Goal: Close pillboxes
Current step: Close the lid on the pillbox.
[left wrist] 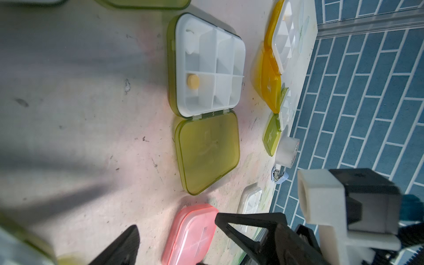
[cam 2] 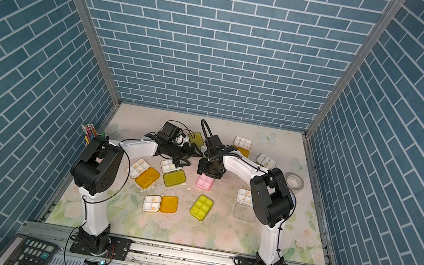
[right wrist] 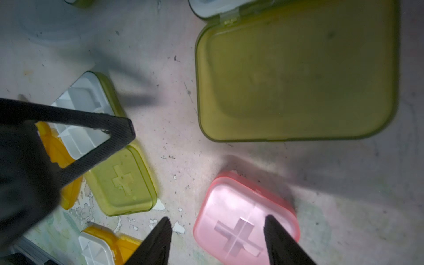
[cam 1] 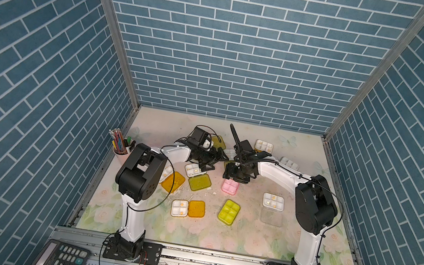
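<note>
jaws of the right gripper (right wrist: 216, 227) stand partly apart, empty, over the closed pink pillbox (right wrist: 229, 204), just beside an open yellow-green pillbox (left wrist: 206, 68) that the left gripper (left wrist: 176, 223), also parted and empty, hangs near.

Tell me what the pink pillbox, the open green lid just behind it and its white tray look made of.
Pink pillbox: probably translucent plastic, frosted, with a moulded cross on top.
Green lid: tinted see-through plastic, smooth with a slight sheen and a faint raised cross.
White tray: opaque plastic, glossy, with thin moulded dividers.
</note>
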